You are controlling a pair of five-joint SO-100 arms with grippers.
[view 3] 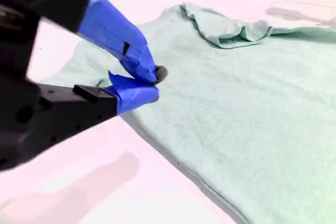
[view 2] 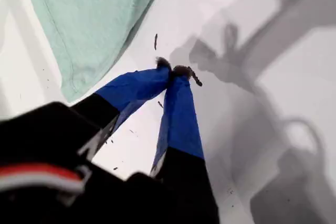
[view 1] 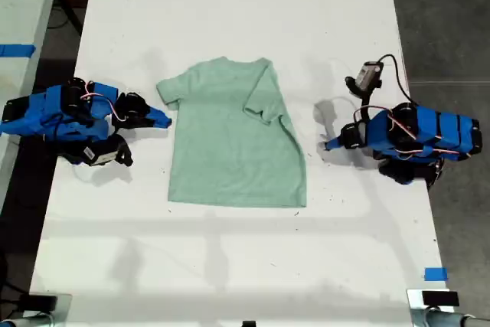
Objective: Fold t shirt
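In the exterior view the t shirt lies flat in the middle of the white tabletop, with one sleeve folded in over the body on the exterior view's right. Bare tabletop surrounds it on every side, widest toward the top and bottom of that view. My second pincer sits just beside the spread sleeve on the exterior view's left; my first pincer rests a little apart from the shirt's edge on the exterior view's right. Only the left arm is cut off at the picture's side.

In the first wrist view my first pincer has its blue tips together on nothing, over bare tabletop near a corner of the shirt.

In the second wrist view my second pincer has its tips nearly together; whether cloth is between them cannot be made out. The shirt runs out of frame.
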